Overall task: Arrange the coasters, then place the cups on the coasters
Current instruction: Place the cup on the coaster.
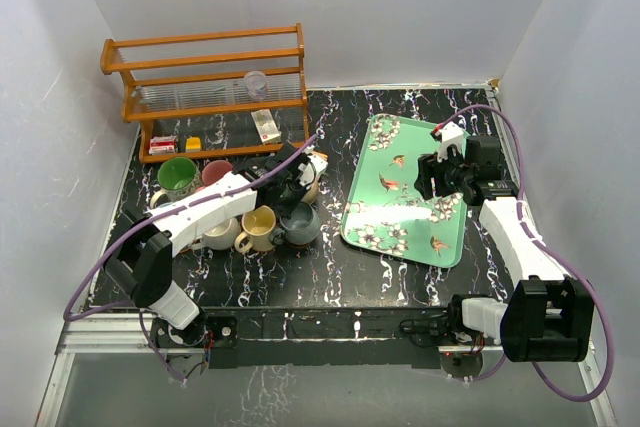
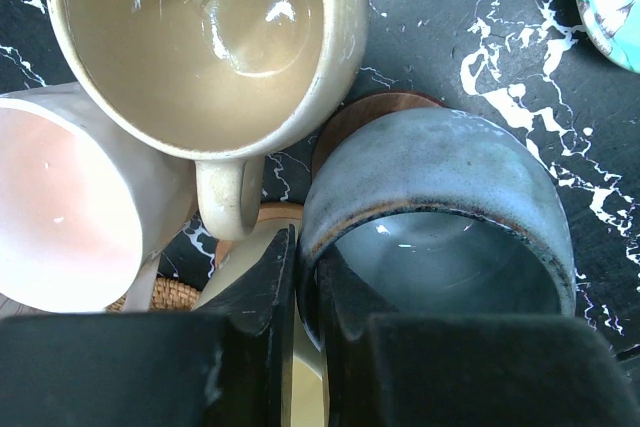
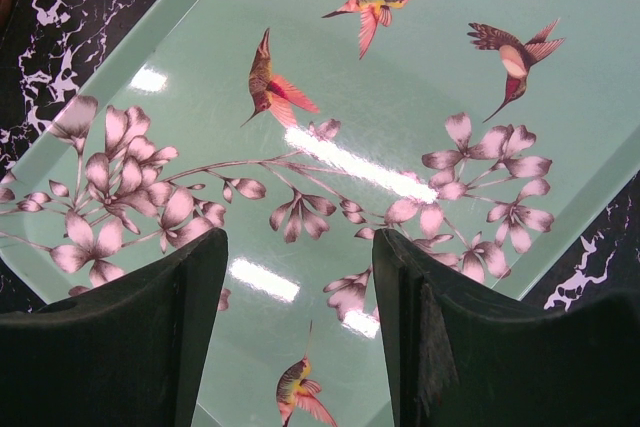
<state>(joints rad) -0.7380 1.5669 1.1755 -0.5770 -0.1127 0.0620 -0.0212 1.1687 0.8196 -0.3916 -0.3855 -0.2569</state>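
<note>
Two mugs crowd the left gripper [image 2: 305, 265], which is clamped on the rim of the blue mug [image 2: 430, 167], one finger inside and one outside. A brown coaster [image 2: 368, 112] shows under that mug's far side. A cream mug [image 2: 200, 37] stands just ahead of the fingers and a pink mug [image 2: 60, 207] to their left. The right gripper [image 3: 298, 277] hovers, jaws apart, over the green tray [image 3: 400, 77].

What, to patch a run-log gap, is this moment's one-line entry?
left hand: shut on blue mug rim | blue mug: on brown coaster | right hand: open, empty, above green tray
</note>
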